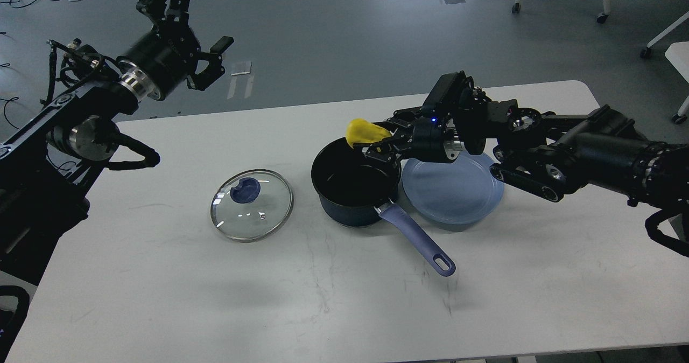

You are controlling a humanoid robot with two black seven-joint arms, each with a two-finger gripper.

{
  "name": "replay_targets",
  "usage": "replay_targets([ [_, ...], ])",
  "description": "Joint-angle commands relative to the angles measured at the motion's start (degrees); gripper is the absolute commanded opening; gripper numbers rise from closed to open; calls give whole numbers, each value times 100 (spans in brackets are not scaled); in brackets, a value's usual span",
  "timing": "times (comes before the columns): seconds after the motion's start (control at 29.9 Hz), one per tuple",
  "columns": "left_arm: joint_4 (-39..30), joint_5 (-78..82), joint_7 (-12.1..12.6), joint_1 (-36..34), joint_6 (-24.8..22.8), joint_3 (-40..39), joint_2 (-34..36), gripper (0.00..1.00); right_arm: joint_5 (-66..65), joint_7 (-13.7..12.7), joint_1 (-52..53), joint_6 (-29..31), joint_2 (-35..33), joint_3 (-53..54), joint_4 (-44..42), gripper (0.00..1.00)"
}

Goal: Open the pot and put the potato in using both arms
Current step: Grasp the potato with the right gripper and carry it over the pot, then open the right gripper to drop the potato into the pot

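The dark navy pot (355,182) stands open at the table's middle, its lavender-blue handle (417,237) pointing to the front right. Its glass lid (252,205) with a blue knob lies flat on the table to the left. My right gripper (377,145) is shut on the yellow potato (365,131) and holds it in the air above the pot's far right rim. My left gripper (188,23) is open and empty, raised high beyond the table's far left edge.
A blue-grey plate (453,189) lies just right of the pot, under my right forearm. The white table (344,298) has its far edge close behind the pot. Chair legs stand on the floor at the far right.
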Motion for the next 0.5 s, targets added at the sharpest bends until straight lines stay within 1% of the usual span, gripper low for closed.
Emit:
replay_targets([
  [0.0,0,0,9,1,0,-2,9,98,34,1,7,95,164,-107,-45,83],
  [0.03,0,0,9,1,0,-11,9,98,95,1,7,182,164,-116,-45,99],
  [0.3,0,0,-9,1,-8,-2,26,99,1202,1,86,245,138,-55,7,100],
  [0.37,0,0,-9,9,0,-11,26,98,1484,1,156,245,41,-55,25,100],
  [0.4,0,0,-9,9,-8,-19,26,99,1606,1,182,271,-11,-11,42,100],
  [0.47,0,-8,-9,9,-8,-37,17,98,2281,1,244,481,-169,190,113,100],
])
